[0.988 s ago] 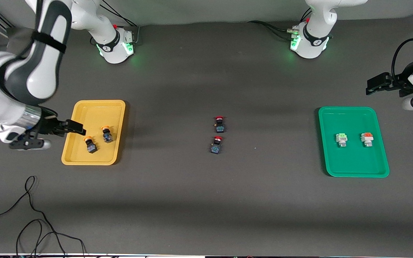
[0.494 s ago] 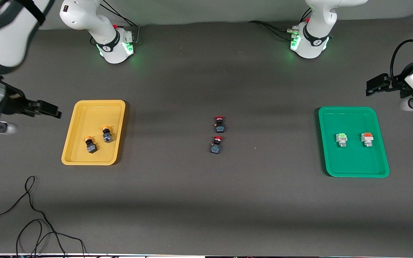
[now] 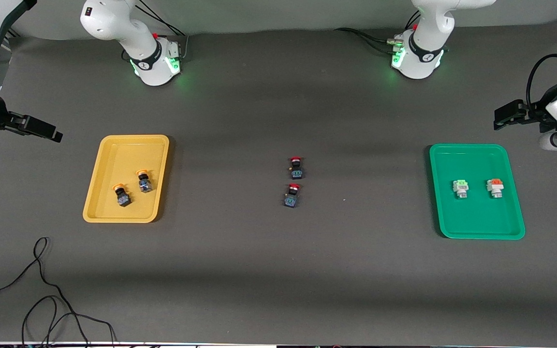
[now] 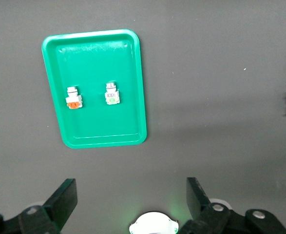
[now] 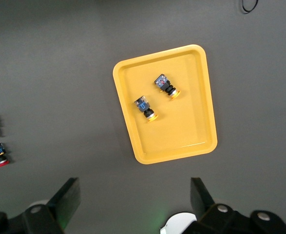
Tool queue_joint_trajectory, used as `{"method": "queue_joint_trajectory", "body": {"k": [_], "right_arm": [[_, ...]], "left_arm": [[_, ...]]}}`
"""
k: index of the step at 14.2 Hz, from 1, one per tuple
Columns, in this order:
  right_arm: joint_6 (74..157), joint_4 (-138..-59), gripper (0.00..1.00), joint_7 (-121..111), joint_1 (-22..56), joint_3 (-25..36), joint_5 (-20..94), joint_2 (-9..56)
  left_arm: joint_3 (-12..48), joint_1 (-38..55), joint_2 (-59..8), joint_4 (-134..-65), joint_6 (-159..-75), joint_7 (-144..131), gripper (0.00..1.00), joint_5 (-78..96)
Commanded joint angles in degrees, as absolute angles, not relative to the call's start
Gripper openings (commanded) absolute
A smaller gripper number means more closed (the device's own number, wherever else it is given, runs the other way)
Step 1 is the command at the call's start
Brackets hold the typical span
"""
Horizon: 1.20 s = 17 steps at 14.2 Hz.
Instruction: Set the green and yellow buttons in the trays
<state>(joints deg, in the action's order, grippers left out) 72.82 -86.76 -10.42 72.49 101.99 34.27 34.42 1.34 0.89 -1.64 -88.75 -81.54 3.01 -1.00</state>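
Observation:
Two yellow-capped buttons [image 3: 143, 181] [image 3: 122, 195] lie in the yellow tray [image 3: 114, 150] toward the right arm's end; they also show in the right wrist view [image 5: 166, 86] [image 5: 145, 108] in that tray [image 5: 191, 136]. A green-capped white button [image 3: 461, 188] and an orange-capped white button [image 3: 494, 187] lie in the green tray [image 3: 472, 227]; the left wrist view shows them [image 4: 112, 94] [image 4: 73, 98] in it [image 4: 99, 48]. My right gripper [image 3: 44, 129] is open and empty, high beside the yellow tray. My left gripper [image 3: 506, 114] is open and empty, high beside the green tray.
Two red-capped black-and-blue buttons [image 3: 296, 166] [image 3: 292, 195] lie at the table's middle. A black cable [image 3: 41, 290] loops on the table near the front camera at the right arm's end. Both arm bases [image 3: 155, 60] [image 3: 416, 58] stand at the table's top edge.
My right gripper has risen and drawn away from over the yellow tray, out toward the table's end. The left arm has barely moved. The buttons lie as before.

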Motion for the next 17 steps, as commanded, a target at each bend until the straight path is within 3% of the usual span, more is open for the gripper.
{"method": "queue_joint_trajectory", "body": {"k": [1, 5, 9, 15, 17], "right_arm": [[70.1, -81.2, 1.00, -8.9, 65.7, 95.1, 31.0, 30.9], [69.1, -75.0, 1.00, -5.8, 55.7, 80.4, 24.8, 25.8], [68.7, -70.7, 1.00, -4.2, 42.6, 57.4, 12.5, 19.3], [68.7, -72.3, 1.00, -1.5, 23.0, 29.0, 3.0, 12.8], [68.7, -72.9, 1.00, -0.4, 16.5, 22.7, 2.6, 11.8]], "left_arm": [[1.1, 1.1, -1.1, -89.5, -82.3, 2.7, 1.00, -1.1], [1.1, 1.1, -1.2, -89.6, -82.4, 2.2, 1.00, -1.1], [1.1, 1.1, -1.1, -89.8, -82.5, 2.2, 1.00, -1.0], [1.2, 1.3, -0.4, -90.9, -83.8, 2.9, 1.00, -1.0], [1.2, 1.4, -0.3, -90.9, -84.0, 3.0, 1.00, -1.0]]}}
